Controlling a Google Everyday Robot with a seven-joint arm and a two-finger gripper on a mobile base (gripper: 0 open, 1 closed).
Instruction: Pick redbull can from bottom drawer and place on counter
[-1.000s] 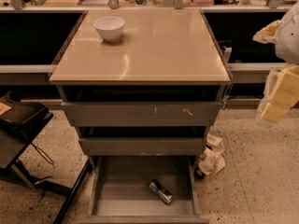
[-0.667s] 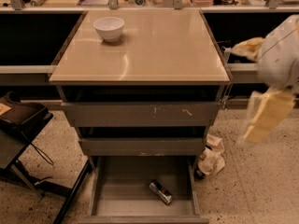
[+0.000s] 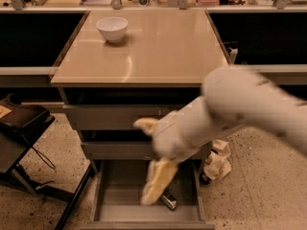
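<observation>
Metal redbull can [image 3: 168, 201] lies on the bottom drawer [image 3: 120, 198] floor, just beside the hand [image 3: 153, 186] (open or closed, cannot tell).

One camera looks down from high in front of the drawer cabinet [image 3: 110, 118], fairly near, facing its counter [image 3: 163, 47]; the gripper [image 3: 154, 188] hangs low-centre over the bottom drawer [image 3: 117, 198], counter beyond the jaws.

Warm-lit, blurred gripper [image 3: 156, 187] over bottom drawer [image 3: 117, 198]
</observation>
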